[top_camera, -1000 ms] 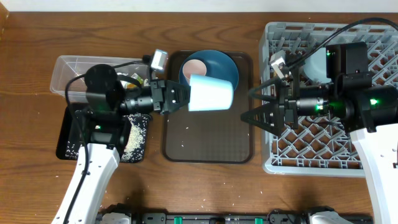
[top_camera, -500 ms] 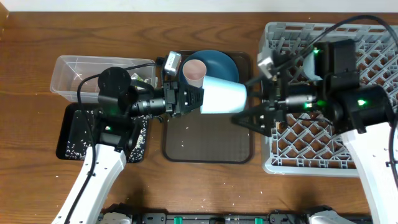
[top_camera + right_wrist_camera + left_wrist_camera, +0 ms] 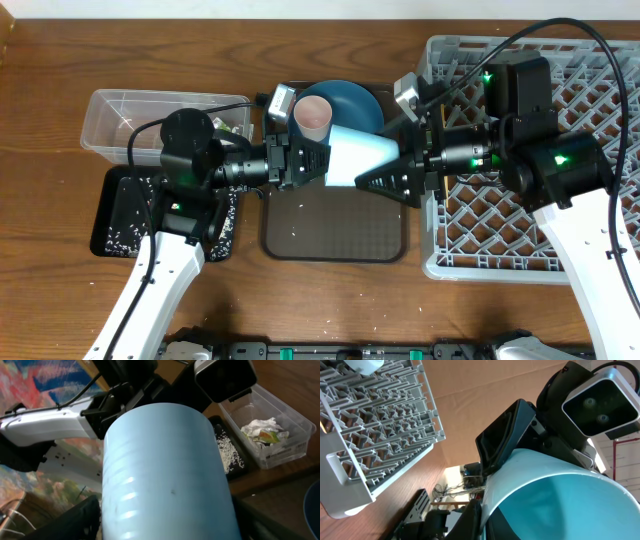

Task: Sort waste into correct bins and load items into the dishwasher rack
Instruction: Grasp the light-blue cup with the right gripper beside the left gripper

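Overhead: bright, even, diffuse light from above; table wood uniformly lit; soft narrow shadow along rack at its 6 o'clock edge; focus sharp throughout; green indicator lights glow at 3 and 9 o'clock.
Left wrist: light blue cup at 5 o'clock very close, soft-edged, interior shaded; rack at 10 o'clock crisp.
Right wrist: cup central, slightly blurred, pale highlight streaks on its 9 o'clock flank; 7 o'clock corner dark, underexposed; clear box at 2 o'clock reasonably sharp.

- The left arm reaches in toward the middle. Its left tool is pinched tight on the light blue cup.
- The right arm reaches in to meet it. The right tool has its jaws wide, one on each side of the cup.
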